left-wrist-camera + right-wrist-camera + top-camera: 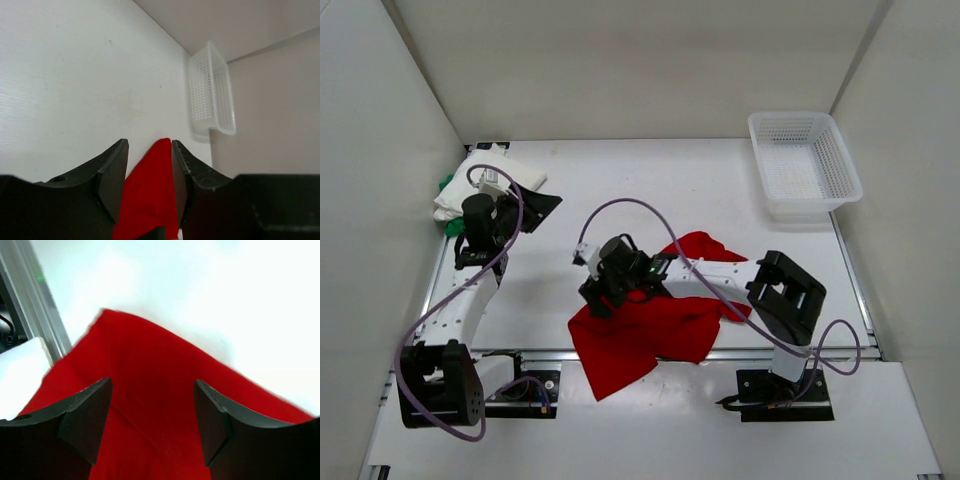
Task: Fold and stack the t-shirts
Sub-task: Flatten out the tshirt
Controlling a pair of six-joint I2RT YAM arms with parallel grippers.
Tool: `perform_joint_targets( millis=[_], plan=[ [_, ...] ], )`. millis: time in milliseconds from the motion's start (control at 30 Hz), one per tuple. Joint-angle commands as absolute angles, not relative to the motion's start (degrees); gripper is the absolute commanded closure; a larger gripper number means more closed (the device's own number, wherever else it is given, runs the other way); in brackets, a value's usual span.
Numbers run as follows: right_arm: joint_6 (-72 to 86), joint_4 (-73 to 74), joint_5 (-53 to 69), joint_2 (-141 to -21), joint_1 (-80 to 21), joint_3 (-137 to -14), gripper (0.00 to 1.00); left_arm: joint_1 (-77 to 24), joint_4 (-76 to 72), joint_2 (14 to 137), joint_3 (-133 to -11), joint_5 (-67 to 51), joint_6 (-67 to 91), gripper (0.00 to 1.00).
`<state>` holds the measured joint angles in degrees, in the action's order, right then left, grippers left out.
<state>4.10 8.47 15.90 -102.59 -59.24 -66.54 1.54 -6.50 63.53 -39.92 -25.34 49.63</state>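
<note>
1. Risk: the red shirt (pixel 650 335) lies crumpled at the near edge of the table (pixel 650 180), with one corner hanging over the rail (pixel 37 310). A careless pull could drag it off or snag it there.
2. Right gripper (pixel 152 390) is spread wide just above the red cloth and grips nothing. The right forearm lies across the shirt, so a lift may bunch it.
3. Left gripper (pixel 149 150) is about half open, with nothing visibly between the jaws. It sits beside the folded white shirt (pixel 505 170), where the green shirt (pixel 447 185) peeks out at the edge. A swing could knock that stack.
4. Basket (pixel 805 165) is in the far right corner, well apart from both arms.
</note>
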Motion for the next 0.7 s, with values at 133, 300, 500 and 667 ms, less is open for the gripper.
perform_joint_targets(
  millis=[133, 300, 500, 667],
  plan=[
    [-0.2, 8.4, 11.8, -107.9, -63.1, -68.8, 0.39, 1.6, -11.2, 66.4, -43.9, -31.4, 54.5, 0.5],
    [0.5, 10.3, 9.7, -112.1, -64.3, -71.3, 0.55, 2.4, -10.8, 65.7, -44.9, -30.4, 54.0, 0.5],
    [4.3, 8.5, 9.5, -109.5, -58.2, -73.5, 1.0, 1.7, -9.0, 66.0, -45.2, -29.6, 51.2, 0.5],
    [11.6, 2.5, 19.7, -99.5, -42.5, -68.0, 1.0, 0.6, -6.7, 66.1, -44.0, -27.4, 48.3, 0.5]
  ],
)
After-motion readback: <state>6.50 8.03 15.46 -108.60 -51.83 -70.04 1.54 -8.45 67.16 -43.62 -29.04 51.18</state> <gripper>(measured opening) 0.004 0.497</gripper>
